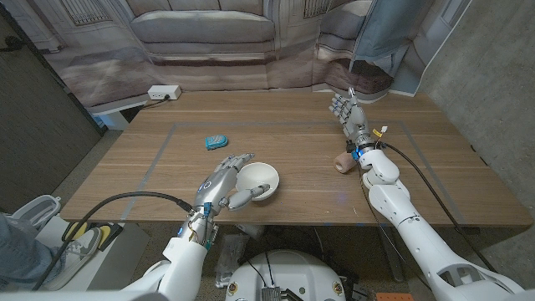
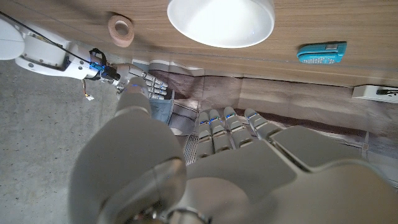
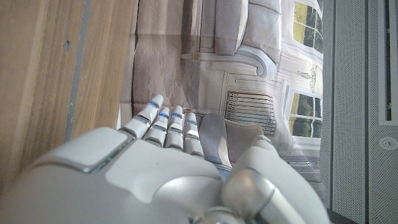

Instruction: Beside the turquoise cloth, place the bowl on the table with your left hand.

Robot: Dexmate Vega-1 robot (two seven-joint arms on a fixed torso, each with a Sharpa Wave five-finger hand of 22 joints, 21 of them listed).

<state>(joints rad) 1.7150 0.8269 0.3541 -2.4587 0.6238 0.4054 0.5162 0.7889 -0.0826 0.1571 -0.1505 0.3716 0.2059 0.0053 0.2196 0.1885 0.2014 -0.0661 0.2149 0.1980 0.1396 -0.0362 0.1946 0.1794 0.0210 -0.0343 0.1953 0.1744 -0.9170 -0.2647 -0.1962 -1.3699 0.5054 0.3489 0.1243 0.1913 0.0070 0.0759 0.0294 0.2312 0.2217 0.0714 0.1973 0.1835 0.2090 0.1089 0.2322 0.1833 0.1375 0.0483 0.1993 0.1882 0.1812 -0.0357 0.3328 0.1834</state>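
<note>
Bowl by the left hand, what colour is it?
Plain white ceramic-looking round bowl, clearest in the head view.

Open wood lies between the white bowl (image 1: 257, 180) at the near edge of the surface (image 1: 292, 138) and the turquoise cloth (image 1: 216, 141) farther left, while a tape roll (image 1: 343, 161) and the right robot hand (image 1: 348, 111) stand well right.

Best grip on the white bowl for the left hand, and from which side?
Probably the rim of the white bowl, from its near-left side. It sits upright, mouth up, so the thin lip is free to pinch: thumb inside, fingers outside. The left hand is already at that side, and the turquoise cloth lies farther back, clear of that approach.
</note>
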